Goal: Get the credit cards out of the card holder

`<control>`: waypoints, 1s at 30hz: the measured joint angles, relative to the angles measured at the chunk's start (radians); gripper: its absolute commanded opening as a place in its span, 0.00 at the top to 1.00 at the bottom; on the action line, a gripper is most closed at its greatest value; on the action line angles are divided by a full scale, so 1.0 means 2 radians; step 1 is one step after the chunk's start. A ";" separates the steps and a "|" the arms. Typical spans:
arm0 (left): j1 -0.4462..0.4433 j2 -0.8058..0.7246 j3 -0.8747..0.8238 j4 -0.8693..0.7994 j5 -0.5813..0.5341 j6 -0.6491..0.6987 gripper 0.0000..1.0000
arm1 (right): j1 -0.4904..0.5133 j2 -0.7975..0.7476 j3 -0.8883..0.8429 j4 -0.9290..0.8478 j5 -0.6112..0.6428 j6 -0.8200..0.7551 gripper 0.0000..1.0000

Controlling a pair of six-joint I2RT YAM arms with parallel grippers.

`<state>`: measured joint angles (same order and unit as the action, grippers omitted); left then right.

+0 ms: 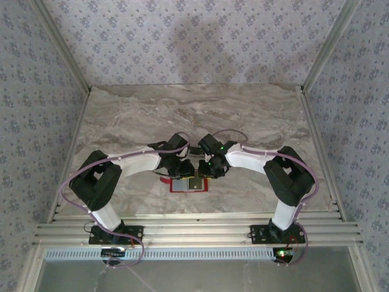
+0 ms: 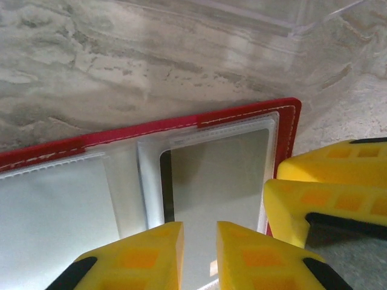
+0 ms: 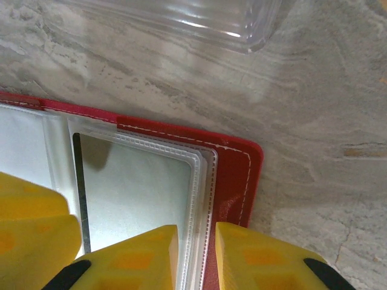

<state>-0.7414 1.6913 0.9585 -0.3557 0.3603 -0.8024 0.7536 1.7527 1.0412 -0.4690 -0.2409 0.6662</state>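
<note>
The red card holder [image 1: 188,185] lies open on the marble table between both arms. In the left wrist view its clear sleeves show, and a pale grey credit card [image 2: 217,181] with a dark band sits in the right sleeve. My left gripper [image 2: 199,244] hovers low over that card, jaws a narrow gap apart with nothing pinched. The right gripper's yellow fingers [image 2: 326,193] stand just to its right. In the right wrist view my right gripper [image 3: 196,251] straddles the stacked sleeve edges beside the red cover [image 3: 236,175], jaws narrowly apart. The card [image 3: 139,193] lies inside the sleeve.
A clear plastic container edge [image 3: 181,21] lies on the table just beyond the holder, also at the top of the left wrist view [image 2: 290,18]. Papered walls enclose the marble table [image 1: 194,112]. Metal rails [image 1: 194,231] run along the near edge.
</note>
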 measured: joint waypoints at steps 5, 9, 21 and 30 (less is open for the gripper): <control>0.000 0.007 0.000 0.001 0.000 -0.001 0.77 | 0.000 0.000 -0.002 0.002 0.000 0.000 0.75; 0.000 0.008 0.000 0.001 0.000 -0.001 0.77 | 0.000 0.000 -0.003 0.002 0.000 0.000 0.75; 0.001 0.018 0.000 0.007 0.007 -0.001 0.76 | 0.001 0.000 -0.004 0.002 0.000 0.000 0.75; 0.001 0.019 0.000 0.010 0.011 -0.001 0.75 | 0.001 0.002 -0.004 0.003 -0.001 0.000 0.76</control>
<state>-0.7395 1.7298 0.9581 -0.3359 0.3832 -0.8047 0.7555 1.7576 1.0328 -0.4629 -0.2432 0.6662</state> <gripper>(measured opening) 0.250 0.243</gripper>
